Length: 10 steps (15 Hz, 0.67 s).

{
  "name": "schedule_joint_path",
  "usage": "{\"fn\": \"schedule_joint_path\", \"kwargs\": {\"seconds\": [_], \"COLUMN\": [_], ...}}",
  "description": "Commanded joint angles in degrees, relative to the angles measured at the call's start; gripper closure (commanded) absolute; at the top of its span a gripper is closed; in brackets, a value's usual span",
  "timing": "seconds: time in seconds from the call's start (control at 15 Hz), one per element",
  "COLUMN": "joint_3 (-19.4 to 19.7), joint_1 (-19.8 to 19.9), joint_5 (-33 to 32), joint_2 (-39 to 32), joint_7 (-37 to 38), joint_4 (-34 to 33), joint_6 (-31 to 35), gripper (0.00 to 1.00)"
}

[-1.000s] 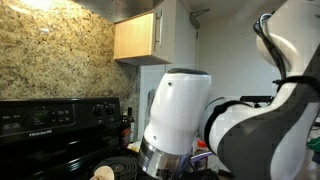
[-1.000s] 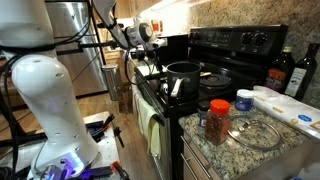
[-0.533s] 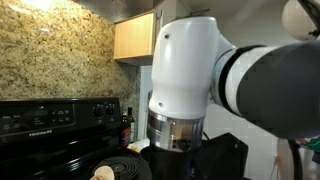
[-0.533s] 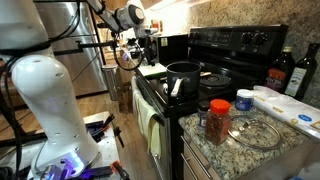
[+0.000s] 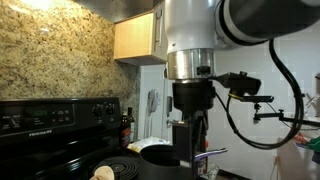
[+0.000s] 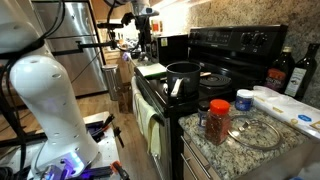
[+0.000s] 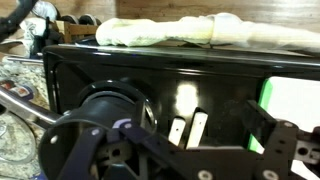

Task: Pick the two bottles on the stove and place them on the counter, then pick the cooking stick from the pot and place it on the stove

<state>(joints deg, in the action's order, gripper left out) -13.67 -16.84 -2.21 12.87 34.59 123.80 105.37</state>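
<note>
The black stove (image 6: 215,62) holds the dark pot (image 6: 183,76), and a pale strip (image 6: 177,87) leans at the pot's front; I cannot tell if that strip is the cooking stick. The pot (image 5: 158,152) and its silvery-blue handle (image 5: 212,153) also show in an exterior view. The red-capped bottle (image 6: 216,120) stands on the granite counter (image 6: 240,155). A round tan wooden spoon head shows at the bottom edge, and the rest of it is cut off. My gripper (image 5: 190,150) hangs open and empty above the stove. In the wrist view its jaws (image 7: 195,150) are spread over the pot (image 7: 100,125).
On the counter are a white-capped blue jar (image 6: 243,100), a glass lid (image 6: 256,131) and two dark bottles (image 6: 283,70) by the wall. A wooden cabinet (image 5: 135,38) hangs above. The robot's white base (image 6: 45,95) stands in front of the stove. A pale towel (image 7: 190,30) lies along the wrist view's top.
The arm has swung away from the near camera and turned upright, so the gripper now hangs straight down. In the other view it rose and shifted slightly by the stove's far side.
</note>
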Motion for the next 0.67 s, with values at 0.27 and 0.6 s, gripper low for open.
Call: {"fn": "schedule_joint_path", "kwargs": {"seconds": [0.27, 0.6], "joint_3": [4.98, 5.99], "joint_1": [7.27, 8.96], "joint_5": [2.07, 1.19], "joint_2": [8.64, 8.69], "joint_7": [-13.7, -17.52], "joint_4": [0.78, 0.38], "joint_6": [-9.62, -8.45], "gripper": [0.0, 0.0]}}
